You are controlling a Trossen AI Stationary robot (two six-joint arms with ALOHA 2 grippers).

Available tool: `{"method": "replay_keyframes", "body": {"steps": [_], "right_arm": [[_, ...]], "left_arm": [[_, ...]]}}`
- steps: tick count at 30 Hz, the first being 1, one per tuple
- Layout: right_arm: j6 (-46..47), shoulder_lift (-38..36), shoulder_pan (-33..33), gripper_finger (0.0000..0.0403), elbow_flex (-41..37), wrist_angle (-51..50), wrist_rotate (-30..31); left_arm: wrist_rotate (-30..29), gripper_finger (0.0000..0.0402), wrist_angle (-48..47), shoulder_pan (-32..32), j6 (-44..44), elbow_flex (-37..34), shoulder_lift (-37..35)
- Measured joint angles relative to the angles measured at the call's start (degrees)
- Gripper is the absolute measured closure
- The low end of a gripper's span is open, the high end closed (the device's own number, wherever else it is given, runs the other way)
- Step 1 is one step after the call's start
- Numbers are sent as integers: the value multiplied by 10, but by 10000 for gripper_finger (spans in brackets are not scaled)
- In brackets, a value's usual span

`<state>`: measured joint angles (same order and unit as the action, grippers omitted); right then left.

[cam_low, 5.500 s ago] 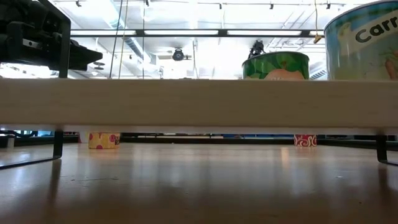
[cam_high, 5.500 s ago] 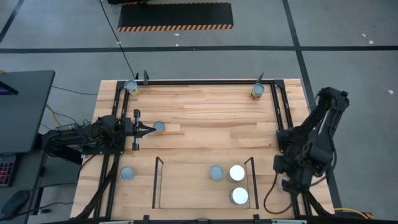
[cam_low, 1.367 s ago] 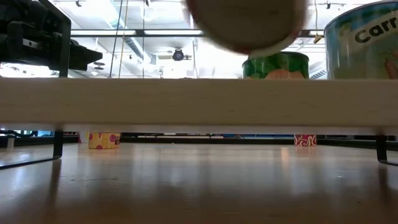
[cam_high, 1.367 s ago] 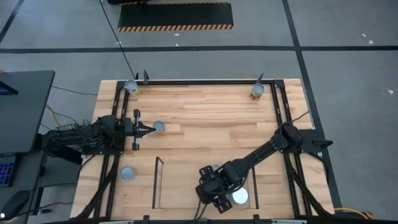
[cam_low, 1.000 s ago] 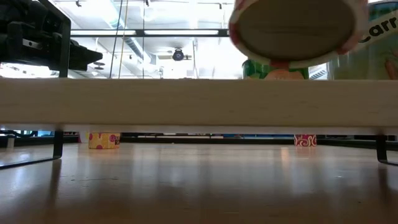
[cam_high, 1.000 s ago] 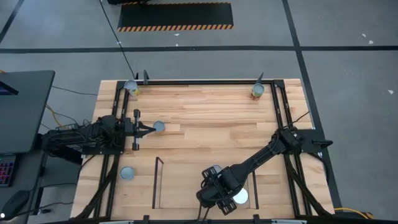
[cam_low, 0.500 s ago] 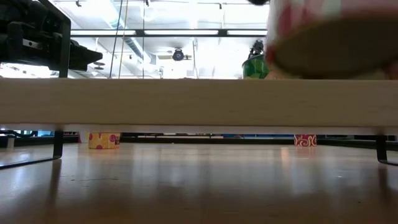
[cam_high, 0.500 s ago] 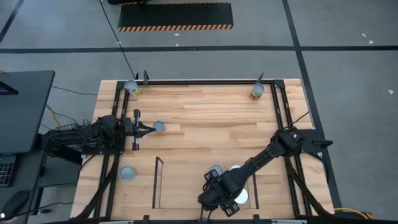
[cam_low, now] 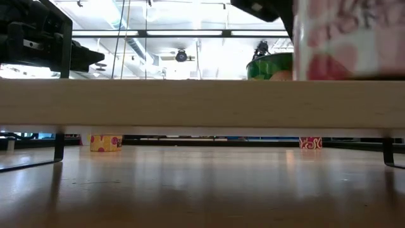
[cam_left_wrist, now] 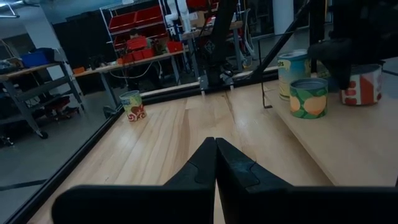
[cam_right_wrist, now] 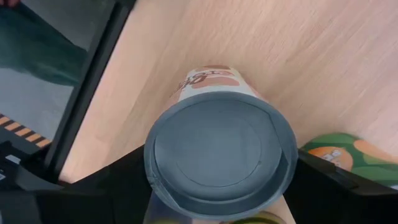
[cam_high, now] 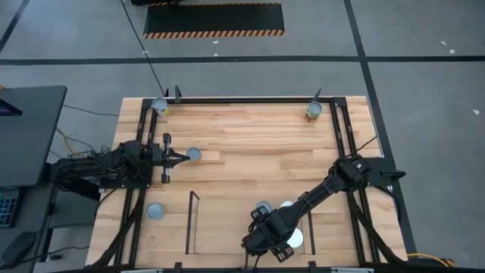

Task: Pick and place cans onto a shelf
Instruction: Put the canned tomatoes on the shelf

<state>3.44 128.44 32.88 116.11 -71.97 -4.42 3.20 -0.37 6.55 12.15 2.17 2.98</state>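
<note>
My right gripper (cam_high: pixel 273 240) reaches down over the shelf (cam_high: pixel 227 227), just right of its middle, shut on a red-and-white can (cam_right_wrist: pixel 221 155). In the low view that can (cam_low: pixel 348 38) stands at the shelf board (cam_low: pixel 190 104). Three more cans show on the shelf: a green one (cam_high: pixel 263 206) and two white-topped ones (cam_high: pixel 289 205) (cam_high: pixel 295 239). My left gripper (cam_high: pixel 180 158) waits shut at the table's left, level, with a loose can (cam_high: pixel 194 155) just past its tips. Other loose cans stand far left (cam_high: pixel 160 106), far right (cam_high: pixel 314 111) and near left (cam_high: pixel 154 211). My right gripper pinches the can's round wall just under the top rim (cam_right_wrist: pixel 152 177), one finger (cam_right_wrist: pixel 118 183) on each side. The fingers come from above and point down. The can stands upright, its base at the shelf board (cam_low: pixel 342 78) in the low view.
Thin dark rails (cam_high: pixel 192 220) (cam_high: pixel 308 216) bound the shelf left and right. A black outer frame (cam_high: pixel 250 99) runs around the table. In the left wrist view a taller can (cam_left_wrist: pixel 292 65) and the green can (cam_left_wrist: pixel 309 98) stand close beside the held one (cam_left_wrist: pixel 362 84).
My right gripper has carried the can in from the table's right edge and down. A second ago the can hung tilted, its underside facing the low camera; now it is upright with its base down at the shelf board.
</note>
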Motion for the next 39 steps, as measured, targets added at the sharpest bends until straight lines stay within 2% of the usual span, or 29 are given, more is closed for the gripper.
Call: {"method": "replay_keyframes", "body": {"steps": [6, 11, 25, 39], "right_arm": [[8, 0, 0, 66, -4, 8, -2], [9, -1, 0, 62, 0, 17, 3], [9, -1, 0, 102, 0, 50, 16], [5, -6, 0, 54, 0, 52, 14]], "left_arm": [[0, 390, 0, 0, 0, 0, 0], [0, 390, 0, 0, 0, 0, 0], [0, 390, -1, 0, 0, 0, 0], [0, 390, -1, 0, 0, 0, 0]]}}
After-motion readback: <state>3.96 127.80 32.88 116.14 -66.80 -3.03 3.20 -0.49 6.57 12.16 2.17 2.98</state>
